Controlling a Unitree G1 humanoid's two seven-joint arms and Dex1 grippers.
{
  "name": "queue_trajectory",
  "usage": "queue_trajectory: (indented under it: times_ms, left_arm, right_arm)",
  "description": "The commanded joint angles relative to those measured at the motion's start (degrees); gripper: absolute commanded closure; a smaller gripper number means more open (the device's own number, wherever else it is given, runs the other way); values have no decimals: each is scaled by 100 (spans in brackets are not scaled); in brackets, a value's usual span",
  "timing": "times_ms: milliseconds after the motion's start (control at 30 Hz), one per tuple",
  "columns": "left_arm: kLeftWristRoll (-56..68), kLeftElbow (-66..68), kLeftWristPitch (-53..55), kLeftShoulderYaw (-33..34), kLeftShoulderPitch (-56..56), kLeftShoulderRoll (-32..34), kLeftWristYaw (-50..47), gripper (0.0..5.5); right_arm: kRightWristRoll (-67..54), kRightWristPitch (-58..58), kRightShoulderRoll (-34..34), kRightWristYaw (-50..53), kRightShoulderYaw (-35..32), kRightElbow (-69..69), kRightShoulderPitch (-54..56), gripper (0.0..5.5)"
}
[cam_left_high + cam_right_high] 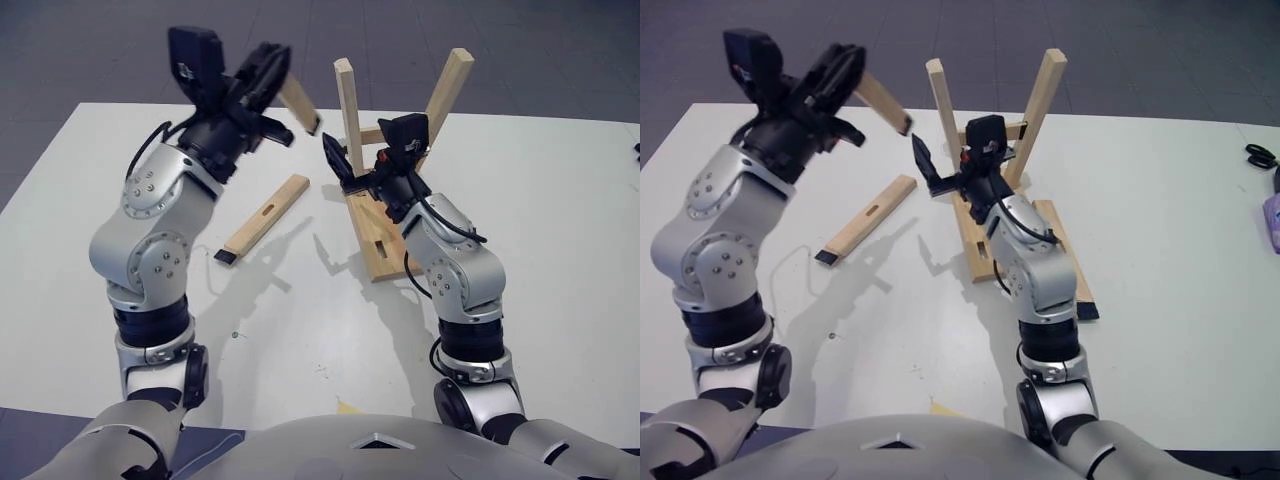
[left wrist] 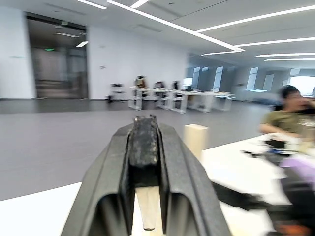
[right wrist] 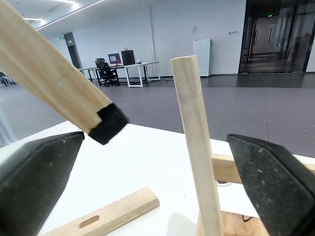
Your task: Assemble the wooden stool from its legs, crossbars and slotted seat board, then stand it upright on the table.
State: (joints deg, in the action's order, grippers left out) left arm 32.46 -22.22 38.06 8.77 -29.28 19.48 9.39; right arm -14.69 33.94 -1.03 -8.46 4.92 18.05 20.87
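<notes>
Stool, part-built: the seat board (image 1: 372, 250) lies flat near the middle of the table (image 1: 560, 220), with two legs (image 1: 348, 110) standing up out of it and splaying apart, joined by a crossbar (image 1: 370, 135). The right gripper (image 1: 348, 168) sits at the nearer upright leg, jaws wide open on either side of it and touching nothing. The left gripper (image 1: 272, 62), raised to the left, is clamped on a loose crossbar (image 1: 298, 103) held aslant in the air, its black-tipped end pointing toward the stool. A third leg (image 1: 265, 215), slotted and black-capped, lies on the table just left of the board. The parts look like light, stiff, smooth wood, likely to slip or twist in narrow jaws; a leg is best gripped mid-shaft, across its flat faces. No writing is legible on the wood.
</notes>
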Motion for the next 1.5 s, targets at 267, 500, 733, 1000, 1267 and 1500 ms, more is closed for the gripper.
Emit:
queue_trajectory:
  times_ms: [267, 500, 733, 1000, 1267, 1500]
  left_arm:
    - [-1016, 1814, -1424, -222, 752, 846, 1728, 506]
    - [-1146, 2173, -1552, -375, 972, 839, 2320, 506]
    - [-1161, 2363, -1637, -595, 871, 794, 2654, 506]
    - [-1413, 2872, -1949, -658, 718, 682, 2695, 506]
    - [-1693, 3096, -2025, -810, 935, 600, 2665, 506]
    - [-2095, 3598, -1188, -1502, 1054, 858, 2877, 506]
  right_arm:
    - [134, 61, -289, 123, -236, 397, -479, 10]
    - [128, 108, -395, 143, -377, 512, -563, 10]
    - [137, 123, -384, 136, -337, 480, -536, 10]
    - [220, 46, -366, 169, -289, 486, -582, 10]
    - [294, 17, -401, 151, -218, 509, -569, 10]
    - [283, -8, -318, 198, -214, 549, -551, 10]
